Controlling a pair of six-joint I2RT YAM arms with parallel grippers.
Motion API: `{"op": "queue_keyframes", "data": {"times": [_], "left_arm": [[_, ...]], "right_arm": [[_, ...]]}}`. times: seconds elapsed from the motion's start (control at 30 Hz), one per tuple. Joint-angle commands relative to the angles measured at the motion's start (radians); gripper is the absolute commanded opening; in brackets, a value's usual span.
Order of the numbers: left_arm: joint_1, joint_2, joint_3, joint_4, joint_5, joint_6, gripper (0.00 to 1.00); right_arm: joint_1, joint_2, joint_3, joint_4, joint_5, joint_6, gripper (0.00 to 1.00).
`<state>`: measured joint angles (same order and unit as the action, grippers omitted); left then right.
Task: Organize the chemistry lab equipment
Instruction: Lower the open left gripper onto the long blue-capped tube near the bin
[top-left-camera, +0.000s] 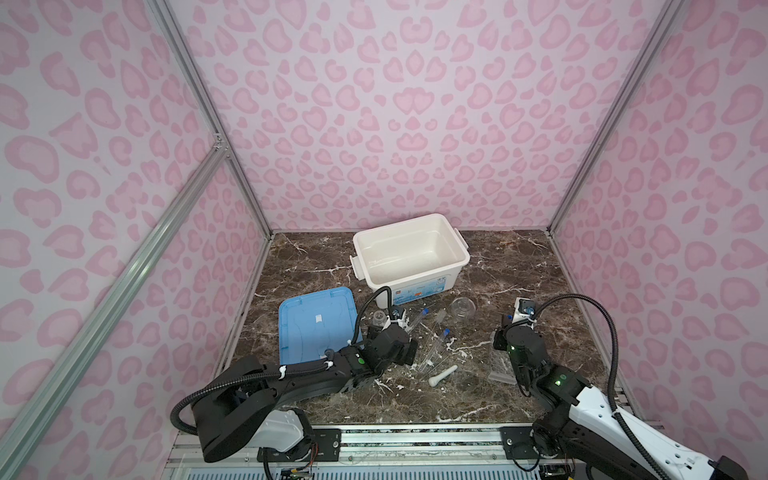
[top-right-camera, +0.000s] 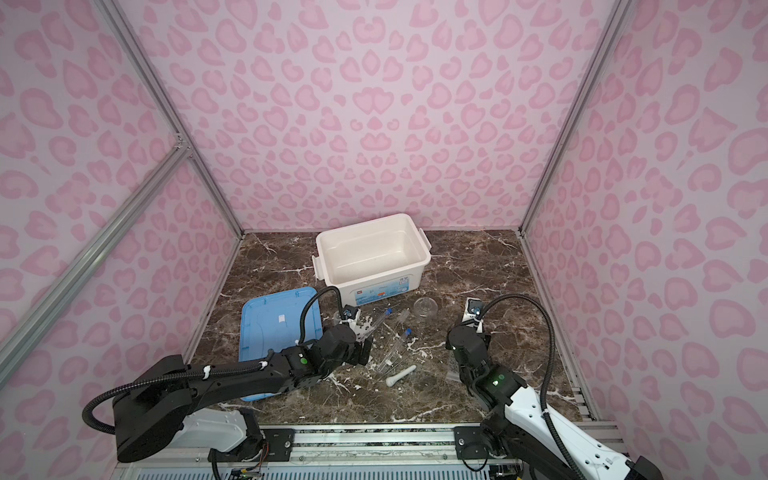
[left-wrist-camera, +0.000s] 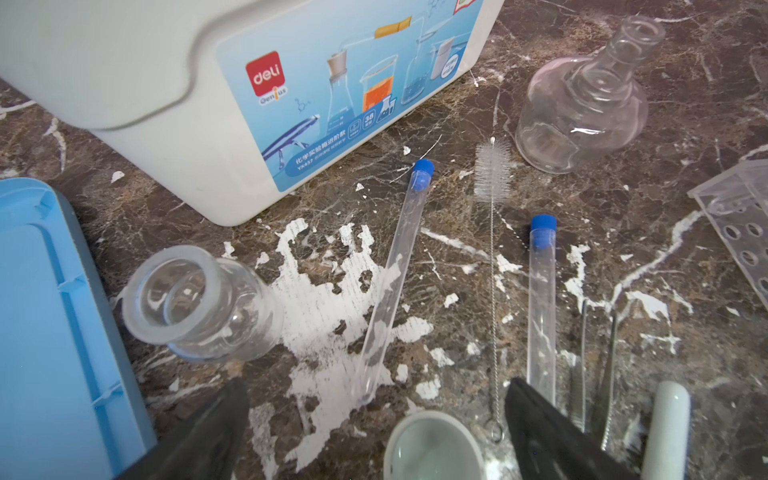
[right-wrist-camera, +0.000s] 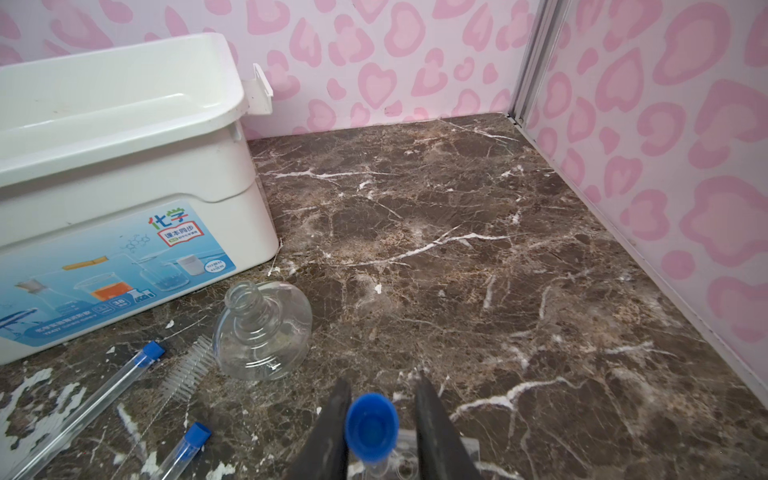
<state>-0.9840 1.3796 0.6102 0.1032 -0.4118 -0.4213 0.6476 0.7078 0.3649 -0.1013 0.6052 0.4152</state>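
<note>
My left gripper (left-wrist-camera: 376, 386) stands wide open low over the table, with the small white mortar bowl (left-wrist-camera: 432, 444) between its fingers, untouched. Beside it lie two blue-capped test tubes (left-wrist-camera: 395, 274) (left-wrist-camera: 541, 299), a white pestle (left-wrist-camera: 665, 432) and a small glass jar (left-wrist-camera: 195, 303). My right gripper (right-wrist-camera: 382, 380) straddles a third blue-capped test tube (right-wrist-camera: 371, 428) that stands upright in the clear rack (right-wrist-camera: 467, 446). Its jaws are parted, with a gap showing on one side of the cap. In a top view the rack (top-left-camera: 500, 368) is half hidden under that arm.
The open white bin (top-left-camera: 411, 249) stands at the back and its blue lid (top-left-camera: 316, 324) lies flat on the left. A clear flask (right-wrist-camera: 266, 332) stands upright by the bin, with a tube brush (left-wrist-camera: 493, 174) and metal tweezers (left-wrist-camera: 598, 374) among the tubes.
</note>
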Motion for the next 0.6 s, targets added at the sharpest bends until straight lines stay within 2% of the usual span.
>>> {"op": "queue_keyframes", "data": {"times": [0.0, 0.23, 0.43, 0.57], "left_arm": [[0.001, 0.012, 0.022, -0.012, -0.012, -0.002, 0.97], [0.020, 0.035, 0.048, -0.031, 0.025, 0.009, 1.00], [0.063, 0.057, 0.067, -0.041, 0.106, 0.032, 0.92], [0.076, 0.091, 0.090, -0.060, 0.138, 0.057, 0.87]], "right_arm": [[0.000, -0.004, -0.003, 0.002, 0.003, 0.012, 0.34], [-0.002, -0.026, 0.009, -0.017, -0.001, 0.013, 0.49], [-0.004, -0.048, 0.022, -0.032, -0.015, 0.014, 0.60], [-0.008, -0.057, 0.039, -0.041, -0.034, 0.011, 0.63]]}}
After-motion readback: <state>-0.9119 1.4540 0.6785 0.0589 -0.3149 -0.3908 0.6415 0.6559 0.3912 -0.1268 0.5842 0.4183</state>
